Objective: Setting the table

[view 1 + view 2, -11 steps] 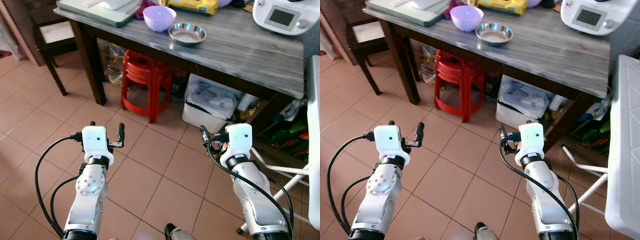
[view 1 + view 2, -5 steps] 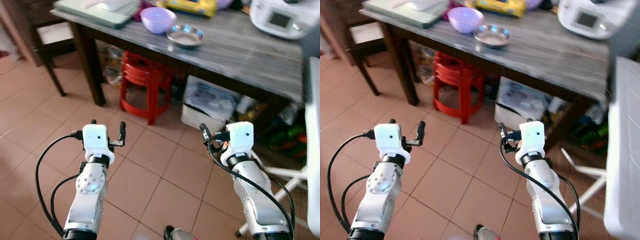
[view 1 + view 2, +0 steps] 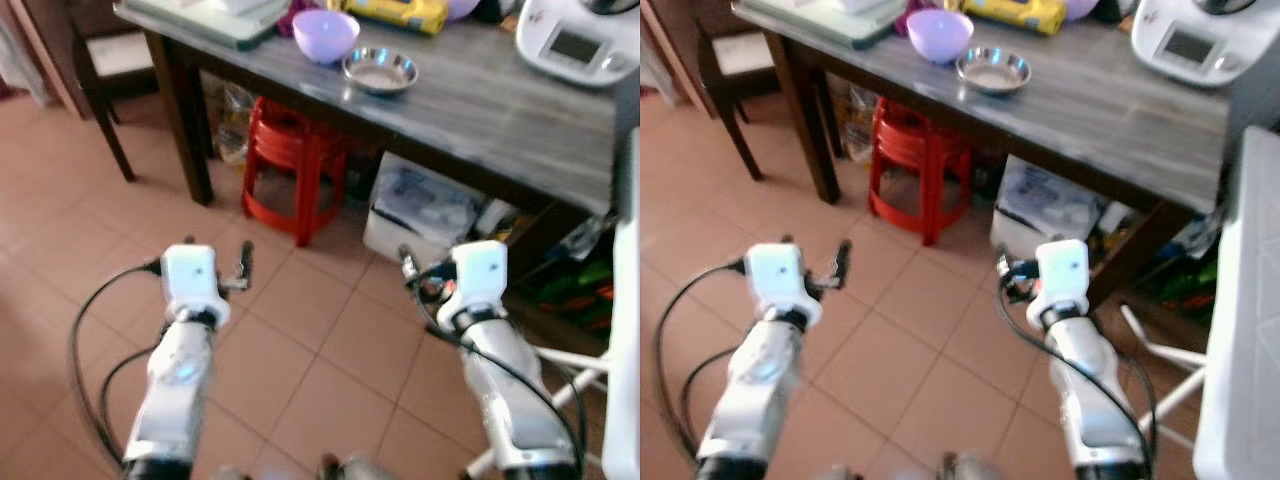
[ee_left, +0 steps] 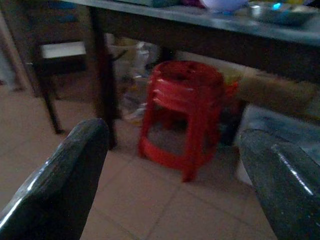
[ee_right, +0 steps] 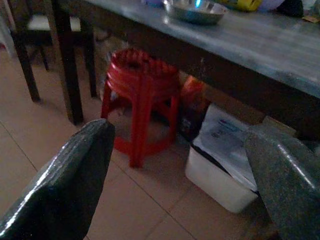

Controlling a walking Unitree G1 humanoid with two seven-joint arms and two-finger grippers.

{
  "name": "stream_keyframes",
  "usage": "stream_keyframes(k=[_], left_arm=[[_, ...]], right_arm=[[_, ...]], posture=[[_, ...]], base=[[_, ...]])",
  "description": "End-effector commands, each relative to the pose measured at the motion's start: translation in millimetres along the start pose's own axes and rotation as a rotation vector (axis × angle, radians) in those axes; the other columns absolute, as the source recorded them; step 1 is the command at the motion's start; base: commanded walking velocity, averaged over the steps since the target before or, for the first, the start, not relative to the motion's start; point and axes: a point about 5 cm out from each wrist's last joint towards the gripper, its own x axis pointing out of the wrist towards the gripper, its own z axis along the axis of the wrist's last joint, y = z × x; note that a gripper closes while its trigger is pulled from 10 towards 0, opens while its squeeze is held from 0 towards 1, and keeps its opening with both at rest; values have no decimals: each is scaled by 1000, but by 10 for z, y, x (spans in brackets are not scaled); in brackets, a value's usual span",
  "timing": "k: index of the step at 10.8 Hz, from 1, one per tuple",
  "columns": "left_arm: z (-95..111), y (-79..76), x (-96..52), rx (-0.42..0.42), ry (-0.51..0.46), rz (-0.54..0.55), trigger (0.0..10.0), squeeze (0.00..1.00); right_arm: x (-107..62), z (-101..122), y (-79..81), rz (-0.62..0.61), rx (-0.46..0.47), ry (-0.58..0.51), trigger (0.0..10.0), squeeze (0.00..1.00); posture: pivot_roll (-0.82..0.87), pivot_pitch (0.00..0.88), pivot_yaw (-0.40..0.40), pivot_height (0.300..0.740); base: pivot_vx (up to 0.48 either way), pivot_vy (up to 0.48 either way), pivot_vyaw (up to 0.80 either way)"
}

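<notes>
A purple bowl (image 3: 325, 33) and a shallow steel bowl (image 3: 380, 70) stand side by side on the grey wooden table (image 3: 500, 115) ahead of me. Both arms are raised over the tiled floor, well short of the table. My left gripper (image 3: 216, 250) is open with nothing between its fingers (image 4: 55, 180). My right gripper (image 5: 185, 165) is open too and holds nothing. Both wrist views look along the fingers toward the table's underside.
Stacked red stools (image 3: 290, 150) and a white box (image 3: 420, 205) sit under the table. A dark chair (image 3: 100, 60) stands at the left. On the table are a white appliance (image 3: 575, 40), a yellow packet (image 3: 395, 10) and a tray (image 3: 215, 12). A white panel (image 3: 627, 330) flanks my right.
The whole picture has shifted slightly and become blurred, so the camera has moved. Both grippers keep the same open pose before me.
</notes>
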Motion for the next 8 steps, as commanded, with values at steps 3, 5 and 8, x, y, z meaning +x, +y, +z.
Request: stream_keyframes(k=[3,5,8], left_arm=[[3,-30,-9,-9,2,-7,10000,0],[3,-18,-9,-5,3,-7,10000,0],[-2,-10,-8,-3,7,3,10000,0]], right_arm=[[-22,-13,-55,-21,-7,7,10000,0],[-24,-10,-57,-21,-7,6,10000,0],[-22,-16,-53,-16,-7,9,10000,0]], posture=[[-48,216,-37,740],[-47,214,-36,740],[-48,215,-38,740]], base=[[0,-162,-492],[0,0,-738],[0,0,-792]])
